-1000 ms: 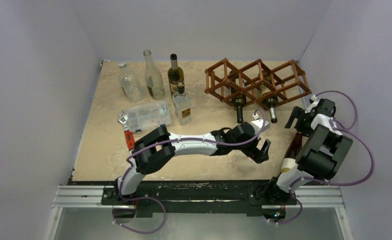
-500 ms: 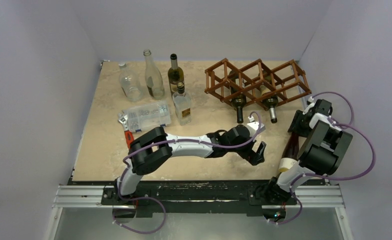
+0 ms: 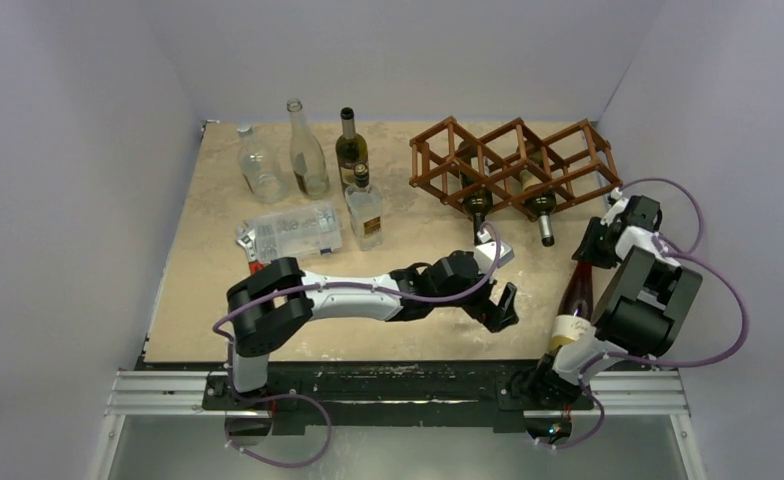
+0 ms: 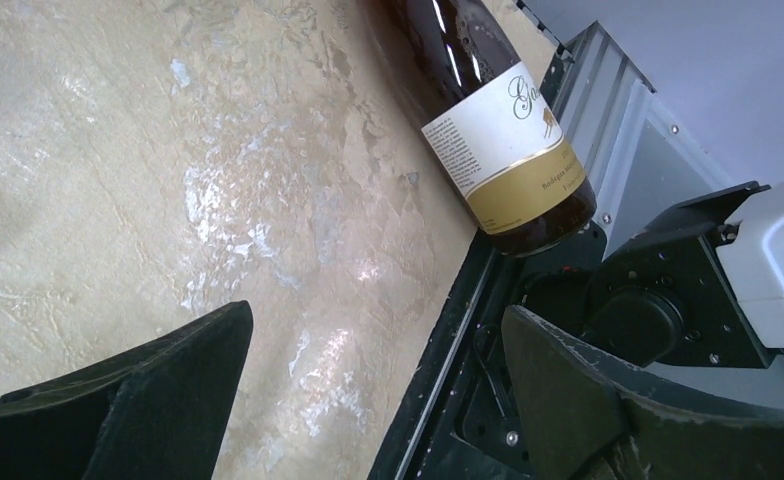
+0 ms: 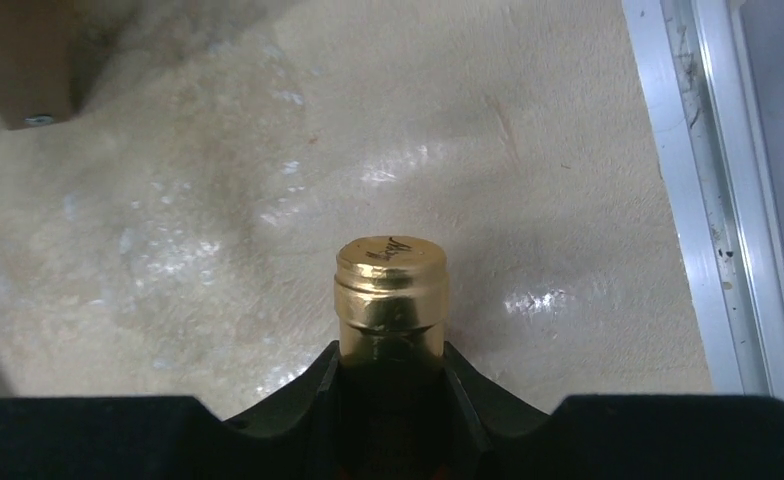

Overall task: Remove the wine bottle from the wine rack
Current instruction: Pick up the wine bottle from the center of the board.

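Note:
The reddish-brown wine rack stands at the back right, with two dark bottles' necks poking out of its lower cells. A dark wine bottle with a white and gold label is off the rack at the right, its base at the table's near edge. My right gripper is shut on its neck just below the gold cap, and the fingers hug both sides. My left gripper hovers open over the bare tabletop left of that bottle, nothing between its jaws.
Two clear bottles, a dark bottle and a small square bottle stand at the back left. A clear plastic box and a red-handled tool lie in front of them. A metal rail runs along the near edge.
My right gripper closed on the bottle's neck, and the bottle's labelled body now shows more fully at the near edge. The left arm drew back a little to the left, still open.

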